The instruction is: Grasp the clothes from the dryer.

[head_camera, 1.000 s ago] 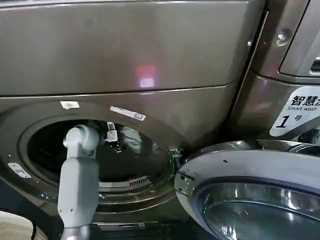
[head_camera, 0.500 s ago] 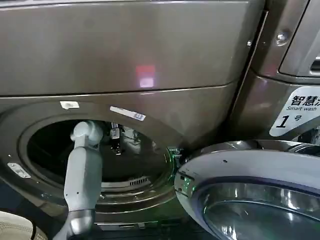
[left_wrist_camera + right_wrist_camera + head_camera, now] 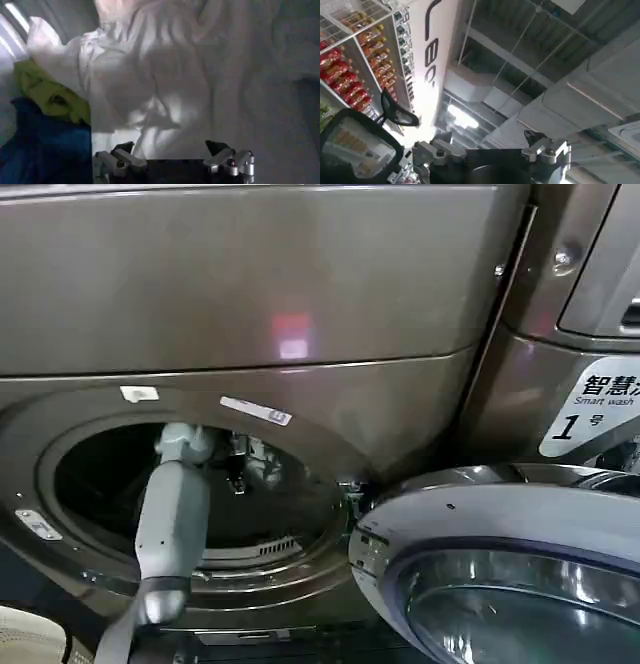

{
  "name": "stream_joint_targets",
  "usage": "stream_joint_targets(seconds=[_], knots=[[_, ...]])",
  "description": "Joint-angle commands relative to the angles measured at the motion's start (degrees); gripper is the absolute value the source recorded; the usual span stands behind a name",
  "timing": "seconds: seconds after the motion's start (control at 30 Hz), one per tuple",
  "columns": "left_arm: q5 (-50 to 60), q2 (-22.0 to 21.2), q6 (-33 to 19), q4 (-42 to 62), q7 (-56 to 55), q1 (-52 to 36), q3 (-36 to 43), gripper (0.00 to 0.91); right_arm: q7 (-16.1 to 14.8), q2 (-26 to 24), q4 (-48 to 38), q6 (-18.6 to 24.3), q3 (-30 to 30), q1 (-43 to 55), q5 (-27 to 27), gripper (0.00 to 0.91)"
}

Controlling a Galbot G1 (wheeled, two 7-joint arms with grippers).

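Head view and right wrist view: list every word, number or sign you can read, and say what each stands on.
"智慧" over "Smart wash", cut off at the edge: white label on the neighbouring machine.
"1号": same label.
Large dark letters, perhaps "L80": white banner, uncertain.
Stickers above the dryer opening: too small to read.

Two brown machines side by side: one dryer (image 3: pixel 250 314) with its round door (image 3: pixel 500 564) swung open, one more machine (image 3: pixel 575 334) with a "1" sticker (image 3: pixel 592 409). One grey robot arm (image 3: pixel 172 519) reaching into the drum. Three pieces of clothing inside: one white (image 3: pixel 165 85), one yellow-green (image 3: pixel 45 92), one blue (image 3: pixel 47 150). One pale basket (image 3: pixel 25 639) at the bottom corner.
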Motion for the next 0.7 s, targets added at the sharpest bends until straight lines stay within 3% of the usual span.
stream_joint_targets(seconds=[0.03,0.7], knots=[[-1.14,0.53,0.97,6.89,0.0,-1.85,0.57,0.907,-0.13,0.0,0.29,-0.04,0.65,-0.48,0.41,0.907],[-0.53,1.74,2.6,12.09,-0.05,-2.47,0.84,0.907,-0.42,0.17,1.44,-0.32,-0.06,-0.49,0.97,0.907]])
